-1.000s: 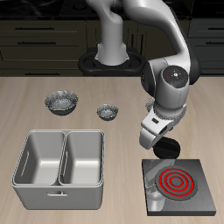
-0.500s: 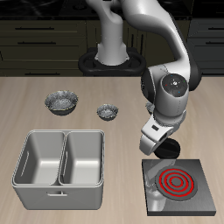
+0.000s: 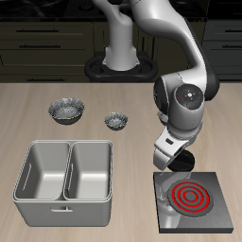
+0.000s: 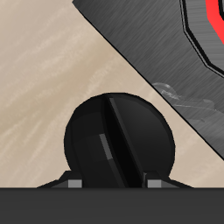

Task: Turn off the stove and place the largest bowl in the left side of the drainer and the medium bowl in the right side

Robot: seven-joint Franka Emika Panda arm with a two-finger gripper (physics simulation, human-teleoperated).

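Lowered a little further, your gripper [image 3: 178, 164] hangs right over the knob [image 4: 119, 141] beside the stove [image 3: 195, 200], whose coil glows red, jaws' opening hidden; both drainer [image 3: 64, 172] compartments empty, bowls untouched.

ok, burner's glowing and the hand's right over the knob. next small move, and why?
Probably ease the hand straight down so its fingers straddle the knob, then close and turn. The stove coil is red, so it reads as on, and the wrist view shows the knob centred just below with its ridge clear. Whether the fingers already touch it I cannot tell. Both drainer compartments look empty, so bowls come later.
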